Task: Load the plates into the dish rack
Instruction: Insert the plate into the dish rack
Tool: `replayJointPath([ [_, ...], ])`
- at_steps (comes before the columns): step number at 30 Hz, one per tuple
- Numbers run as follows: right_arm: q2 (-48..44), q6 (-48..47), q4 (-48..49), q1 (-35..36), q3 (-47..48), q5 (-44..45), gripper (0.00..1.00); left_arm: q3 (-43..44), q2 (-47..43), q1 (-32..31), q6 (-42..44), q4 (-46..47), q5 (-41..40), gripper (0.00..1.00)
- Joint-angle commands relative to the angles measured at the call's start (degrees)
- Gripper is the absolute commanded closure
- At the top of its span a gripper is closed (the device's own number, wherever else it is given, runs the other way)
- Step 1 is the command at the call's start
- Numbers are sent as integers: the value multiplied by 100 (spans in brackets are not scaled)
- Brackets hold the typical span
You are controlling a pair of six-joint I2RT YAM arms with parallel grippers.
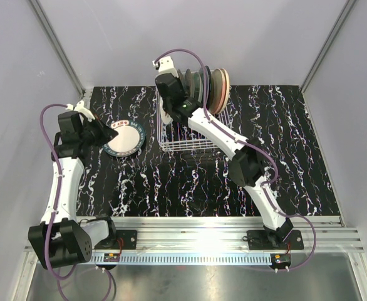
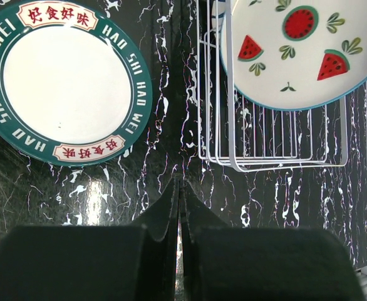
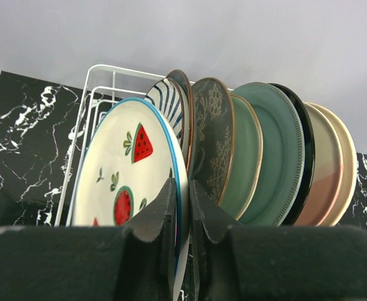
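Watermelon plate [image 3: 118, 182] rim inside right tool [image 3: 181, 189]

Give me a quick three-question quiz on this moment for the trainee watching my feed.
1. True or false: the green-rimmed lettered plate lies flat on the table, outside the dish rack.
2. Pick one: the right claw is shut on A) a bare rack wire, B) the rim of the watermelon plate, C) nothing.
3. Fill the gap: the left claw is ____ (open or shut) and holds nothing.

Key: 1 true; 2 B; 3 shut.
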Motion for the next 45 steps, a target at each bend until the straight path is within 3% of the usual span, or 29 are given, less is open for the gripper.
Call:
replayJointPath([
  [1, -106, -241, 909, 7, 593, 365, 100, -30, -154, -33, 32, 291, 85, 100],
  [16, -150, -486, 891, 34, 690, 532, 100, -48, -198, -77, 32, 282, 102, 100],
  [29, 149, -1602, 1225, 218, 1050, 884, 100, -57, -242, -139, 50, 282, 94, 100],
  [45, 553, -1796, 1392, 210, 1332, 998, 100, -48, -259, -209, 85, 238, 76, 100],
])
